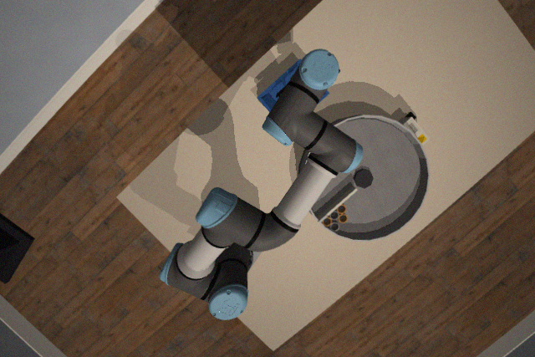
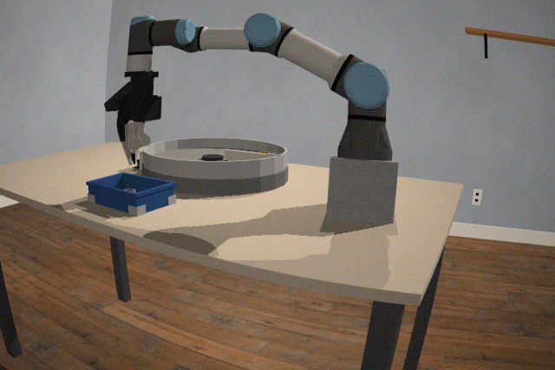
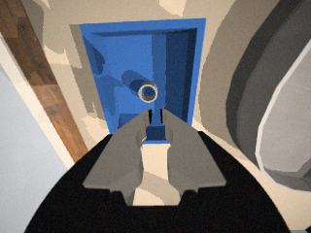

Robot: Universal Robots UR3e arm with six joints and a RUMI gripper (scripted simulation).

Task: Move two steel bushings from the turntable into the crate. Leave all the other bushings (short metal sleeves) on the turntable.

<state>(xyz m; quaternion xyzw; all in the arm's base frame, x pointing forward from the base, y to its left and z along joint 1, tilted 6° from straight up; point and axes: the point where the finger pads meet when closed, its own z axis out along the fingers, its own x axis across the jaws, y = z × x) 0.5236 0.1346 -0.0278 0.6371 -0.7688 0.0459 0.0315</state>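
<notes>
The blue crate sits on the table beside the turntable; it also shows in the side view. One steel bushing stands on end on the crate floor, its hole facing up, free of the fingers. My gripper hangs above the crate's near edge with only a narrow slit between its fingers and nothing in them. In the side view my gripper is above the crate, next to the turntable rim. Several bushings cluster on the turntable near its edge, some of them orange-rimmed.
The turntable has a raised rim, a dark hub and a radial divider beside the bushing cluster. The arm's base pedestal stands to the right on the table. The arm hides most of the crate in the overhead view.
</notes>
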